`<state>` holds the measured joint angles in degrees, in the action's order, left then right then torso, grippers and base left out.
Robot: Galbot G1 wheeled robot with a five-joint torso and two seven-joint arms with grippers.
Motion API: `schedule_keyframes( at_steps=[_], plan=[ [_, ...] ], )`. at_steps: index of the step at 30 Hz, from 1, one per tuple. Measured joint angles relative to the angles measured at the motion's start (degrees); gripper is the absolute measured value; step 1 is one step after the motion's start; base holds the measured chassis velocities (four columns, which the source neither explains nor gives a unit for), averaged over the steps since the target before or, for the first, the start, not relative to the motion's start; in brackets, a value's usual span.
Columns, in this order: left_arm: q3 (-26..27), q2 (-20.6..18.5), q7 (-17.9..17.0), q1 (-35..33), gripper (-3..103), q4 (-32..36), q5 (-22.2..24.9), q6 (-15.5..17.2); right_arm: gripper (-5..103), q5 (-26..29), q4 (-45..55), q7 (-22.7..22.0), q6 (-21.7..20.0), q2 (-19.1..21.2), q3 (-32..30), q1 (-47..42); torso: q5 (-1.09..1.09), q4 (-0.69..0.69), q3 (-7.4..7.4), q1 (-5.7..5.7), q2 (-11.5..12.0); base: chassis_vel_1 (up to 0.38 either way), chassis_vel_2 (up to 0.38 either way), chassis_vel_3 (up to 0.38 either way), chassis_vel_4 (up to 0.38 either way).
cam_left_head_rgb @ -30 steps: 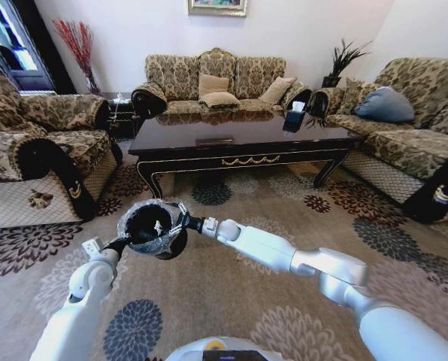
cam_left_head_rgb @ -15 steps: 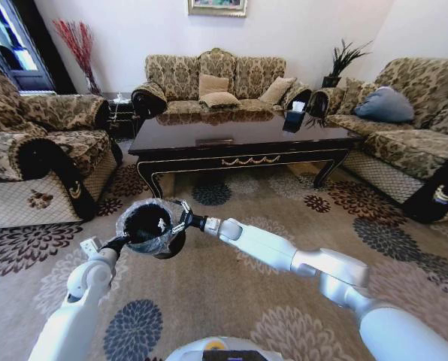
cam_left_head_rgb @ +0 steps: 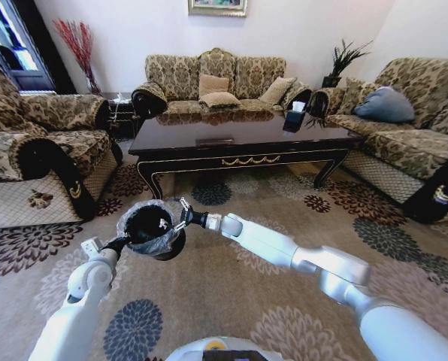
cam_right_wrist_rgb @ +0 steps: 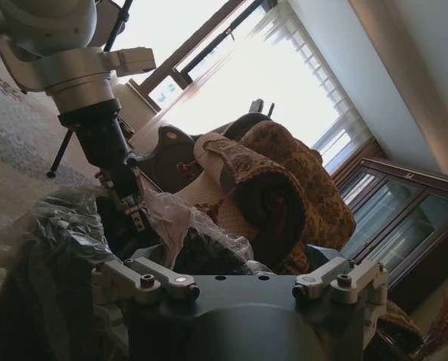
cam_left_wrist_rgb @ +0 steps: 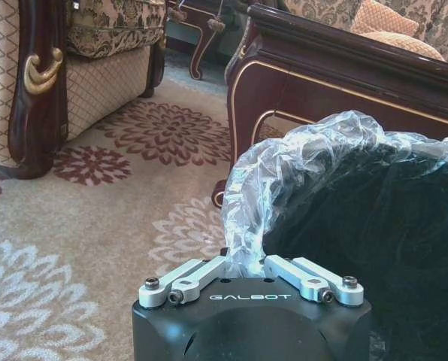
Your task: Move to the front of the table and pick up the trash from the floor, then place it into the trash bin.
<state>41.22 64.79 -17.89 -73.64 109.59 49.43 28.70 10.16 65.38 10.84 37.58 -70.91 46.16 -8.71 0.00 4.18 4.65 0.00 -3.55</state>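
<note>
Right tool (cam_left_head_rgb: 180, 213) has withdrawn (slightly) from trash bin (cam_left_head_rgb: 150, 231).

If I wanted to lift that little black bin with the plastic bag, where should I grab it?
Probably by the rim, coming from the side. The trash bin is round, and its bag-covered lip is the thin edge fingers can pinch. The left tool grips it there from the side facing the robot; the right tool sits at the opposite rim.

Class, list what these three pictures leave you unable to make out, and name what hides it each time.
- Trash bin contents: head view shows a small white bit inside, too small to identify.
- Bin base: hidden by its own body, head view.
- Right gripper fingers: too small at the rim, head view.
- Left gripper: its body hides what the fingertips pinch, left wrist view.
</note>
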Motion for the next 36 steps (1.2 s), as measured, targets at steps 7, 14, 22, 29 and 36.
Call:
schedule_keyframes(
  at_steps=[7, 14, 22, 29, 36],
  plan=[
    [0.16, -0.04, -0.08, 0.05, 2, 0.00, 0.03, 0.05, 100, 1.51, 1.87, 0.89, 0.16, 2.29, 1.47, 0.50, 0.00, 0.00, 0.00, 0.00, 0.00, 0.000, 0.000, 0.000, 0.000],
    [0.11, 0.06, -0.14, -0.15, 2, 0.13, -0.06, 0.11, 100, 2.48, 2.58, 1.44, -0.03, 4.16, 1.72, 0.28, 0.00, 0.00, 0.00, 0.00, 0.00, 0.000, 0.000, 0.000, 0.000],
    [-0.48, 0.61, -0.14, -0.35, 2, 0.14, -0.71, 0.12, 100, 5.15, 2.72, 1.39, -1.21, 3.57, 1.60, 0.43, 0.00, 0.00, 0.00, 0.00, 0.00, 0.000, 0.000, 0.000, 0.000],
    [-0.65, 0.82, -0.10, -0.59, 2, 0.15, -1.07, 0.12, 100, 7.85, 2.56, 1.83, -2.14, 1.85, 2.10, 1.60, 0.00, -0.01, 0.00, 0.00, 0.00, 0.000, 0.000, 0.000, 0.000],
    [-0.91, 1.23, -0.03, -0.92, 2, 0.58, -1.18, 0.05, 100, 8.19, 1.91, 2.41, -2.53, 1.35, 3.27, 1.80, 0.00, 0.00, 0.00, 0.00, 0.00, 0.000, 0.000, 0.000, 0.000]
  ],
)
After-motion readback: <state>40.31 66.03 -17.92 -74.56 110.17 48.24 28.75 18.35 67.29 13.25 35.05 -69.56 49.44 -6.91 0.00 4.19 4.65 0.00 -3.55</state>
